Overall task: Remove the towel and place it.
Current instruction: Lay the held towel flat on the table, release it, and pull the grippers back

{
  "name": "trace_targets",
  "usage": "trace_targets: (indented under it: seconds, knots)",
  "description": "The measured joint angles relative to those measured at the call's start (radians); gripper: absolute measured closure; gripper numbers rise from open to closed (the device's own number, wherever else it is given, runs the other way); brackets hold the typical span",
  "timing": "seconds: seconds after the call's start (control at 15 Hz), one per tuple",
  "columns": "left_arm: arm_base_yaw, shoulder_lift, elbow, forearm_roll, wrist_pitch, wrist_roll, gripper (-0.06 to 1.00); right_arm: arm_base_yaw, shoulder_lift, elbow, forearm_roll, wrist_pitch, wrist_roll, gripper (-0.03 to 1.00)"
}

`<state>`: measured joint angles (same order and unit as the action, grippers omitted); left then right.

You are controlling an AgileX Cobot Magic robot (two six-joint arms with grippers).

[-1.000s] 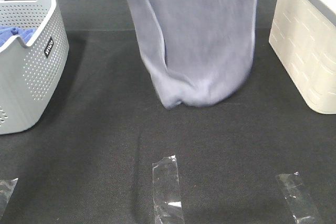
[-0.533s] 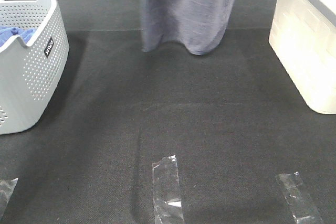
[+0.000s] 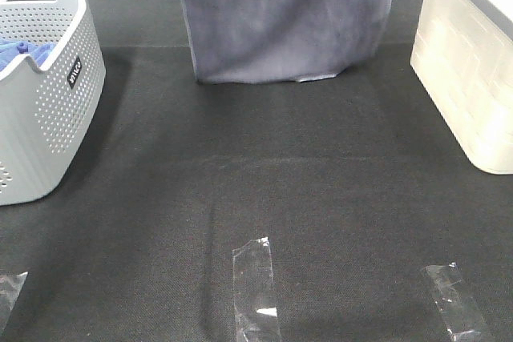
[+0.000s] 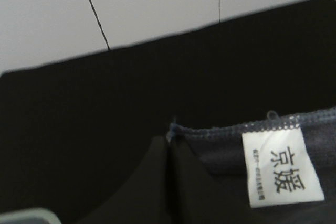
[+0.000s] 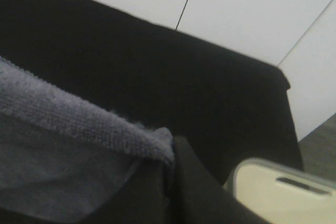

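We have the left pincer (image 4: 168, 148) and right pincer (image 5: 170, 161) each clamped on a top corner of the towel (image 3: 284, 18), which hangs spread over the surface (image 3: 240, 182), well apart from the grey basket (image 3: 48, 118). Either thin corner pinch may slip, collapsing it.

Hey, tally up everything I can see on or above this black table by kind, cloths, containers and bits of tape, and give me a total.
Cloths: 2, the towel hanging at the back and the blue cloth in the basket
Containers: 2, the grey basket and the cream bin
Clear tape: 3, left tape strip, middle tape strip, right tape strip
Total: 7
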<state>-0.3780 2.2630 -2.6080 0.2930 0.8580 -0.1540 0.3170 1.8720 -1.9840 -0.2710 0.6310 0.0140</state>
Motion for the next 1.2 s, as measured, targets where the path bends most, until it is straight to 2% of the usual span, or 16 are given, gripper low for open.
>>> trace_targets:
  seconds: [0.2, 0.27, 0.47, 0.6, 0.67, 0.87, 1.07, 1.2]
  knots:
    - [-0.021, 0.005, 0.0, -0.058, 0.263, 0.038, 0.94, -0.001, -0.001, 0.014, 0.097, 0.204, 0.0, 0.97]
    - [-0.025, 0.006, 0.0, -0.061, 0.316, 0.039, 0.94, -0.001, -0.001, 0.014, 0.135, 0.281, 0.0, 0.97]
    - [-0.028, 0.006, 0.042, -0.115, 0.347, 0.017, 0.94, -0.002, -0.001, 0.017, 0.202, 0.454, 0.0, 0.97]
    - [-0.027, 0.002, 0.14, -0.177, 0.347, 0.015, 0.94, -0.008, -0.001, 0.017, 0.212, 0.551, -0.001, 0.97]
    - [-0.029, -0.018, 0.223, -0.195, 0.347, 0.015, 0.94, -0.009, -0.001, 0.017, 0.222, 0.572, -0.002, 0.97]
    - [-0.04, -0.144, 0.468, -0.169, 0.348, 0.01, 0.94, -0.01, -0.006, 0.076, 0.327, 0.578, -0.031, 0.97]
    - [-0.058, -0.296, 0.737, -0.176, 0.346, -0.02, 0.94, -0.01, -0.056, 0.25, 0.394, 0.578, -0.047, 0.97]
    - [-0.111, -0.396, 0.958, -0.198, 0.34, -0.045, 0.94, -0.01, -0.141, 0.416, 0.424, 0.578, -0.048, 0.97]
